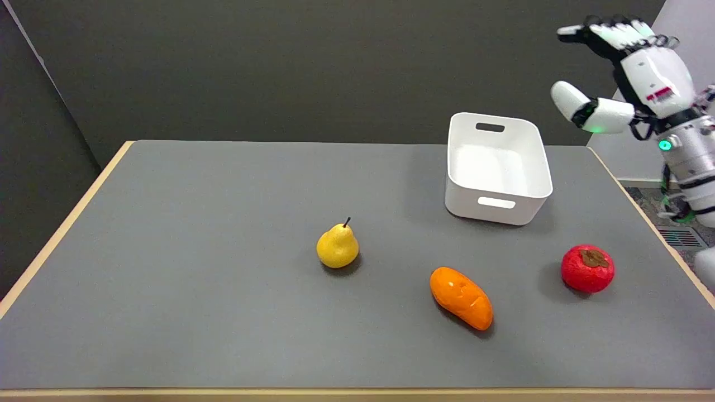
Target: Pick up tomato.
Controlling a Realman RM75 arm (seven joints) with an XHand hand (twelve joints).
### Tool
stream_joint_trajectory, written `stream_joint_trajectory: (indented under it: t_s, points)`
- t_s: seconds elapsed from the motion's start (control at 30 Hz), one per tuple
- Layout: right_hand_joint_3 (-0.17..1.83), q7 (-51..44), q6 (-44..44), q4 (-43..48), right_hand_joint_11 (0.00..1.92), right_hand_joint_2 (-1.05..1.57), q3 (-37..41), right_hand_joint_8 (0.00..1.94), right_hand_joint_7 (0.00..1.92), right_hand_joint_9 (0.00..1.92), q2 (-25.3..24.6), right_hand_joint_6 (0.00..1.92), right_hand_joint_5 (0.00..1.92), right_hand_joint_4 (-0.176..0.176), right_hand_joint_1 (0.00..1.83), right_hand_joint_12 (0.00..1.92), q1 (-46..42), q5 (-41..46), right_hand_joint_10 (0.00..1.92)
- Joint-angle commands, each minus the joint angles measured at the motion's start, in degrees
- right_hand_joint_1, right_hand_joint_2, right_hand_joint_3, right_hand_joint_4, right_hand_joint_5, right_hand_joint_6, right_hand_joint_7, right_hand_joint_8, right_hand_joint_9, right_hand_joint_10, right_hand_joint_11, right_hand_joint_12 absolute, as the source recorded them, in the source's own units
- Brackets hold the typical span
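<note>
— Red tomato [587, 268] with a brown calyx sits near the right edge of the grey surface [195, 234], wood-trimmed, dark wall behind.
— And the container?
— White bin [497, 167] near the far right corner, nothing visible inside.
— Anything else?
— Orange fruit [461, 297] left of the tomato, yellow pear [337, 246] mid-surface. The right hand [625, 72] hangs high over the right edge, fingers spread, holding nothing.

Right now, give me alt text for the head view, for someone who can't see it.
The right hand hangs open in the air, fingers spread, above a red tomato on the gray table. Left of the tomato lie an orange fruit and a yellow pear, with a white bin behind.
</note>
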Motion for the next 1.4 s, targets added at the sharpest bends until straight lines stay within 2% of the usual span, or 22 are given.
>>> stream_joint_trajectory:
  t_s: [0.03,0.27,0.47,0.57,0.87,1.1,1.4]
  points:
    - [0.89,-6.4,-14.5,6.5,0.06,0.61,19.6,0.36,0.34,0.22,-6.6,0.48,0.23,0.136,0.11,1.15,-19.8,4.5,0.62]
    - [0.94,-6.4,-12.7,11.1,0.05,0.58,23.5,0.35,0.32,0.2,-11.1,0.46,0.21,0.135,0.11,1.15,-27.4,3.1,0.6]
    - [0.94,-4.9,-11.4,15.5,0.05,0.57,22.6,0.35,0.32,0.21,-11.7,0.47,0.22,0.137,0.1,1.16,-32.8,-1.2,0.6]
    - [0.94,-0.1,-11.8,17.1,0.06,0.57,21.4,0.36,0.33,0.22,-10.8,0.47,0.22,0.135,0.07,1.17,-35.7,-2.5,0.61]
    - [0.88,1.2,-18.1,21.3,0.06,0.6,18.4,0.34,0.32,0.21,-11.1,0.45,0.22,0.114,0.03,1.16,-38.9,-1.5,0.61]
    - [0.88,0.8,-24.5,24.7,0.05,0.6,17.5,0.33,0.3,0.19,-13.0,0.44,0.22,0.111,0.03,1.15,-41.3,-1.4,0.6]
    - [0.88,-3.0,-26.9,25.0,0.04,0.58,16.4,0.32,0.28,0.17,-14.7,0.44,0.22,0.112,0.07,1.15,-43.5,1.9,0.59]
